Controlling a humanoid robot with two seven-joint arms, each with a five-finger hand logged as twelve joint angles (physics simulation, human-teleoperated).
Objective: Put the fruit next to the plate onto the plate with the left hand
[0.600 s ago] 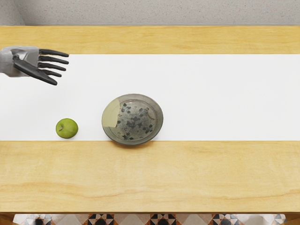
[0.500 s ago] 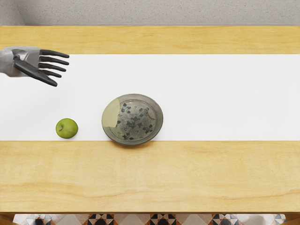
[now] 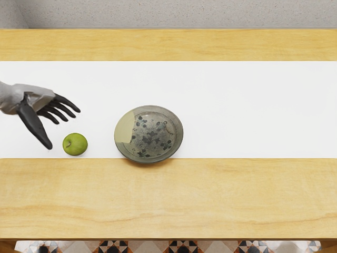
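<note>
Green, grey, white and honey wood, as we see them.
We find the apple (image 3: 75, 144) yellow-green at the frame's left, the plate (image 3: 149, 134) grey-olive with dark speckles and a pale beige patch, the runner (image 3: 237, 105) plain white, the table (image 3: 168, 195) light grained wood, and the left hand (image 3: 39, 105) black with a grey wrist.

You see one green apple (image 3: 75, 144), one plate (image 3: 124, 132), one white cloth (image 3: 237, 105), one left hand (image 3: 41, 108) and one table (image 3: 168, 195).
</note>
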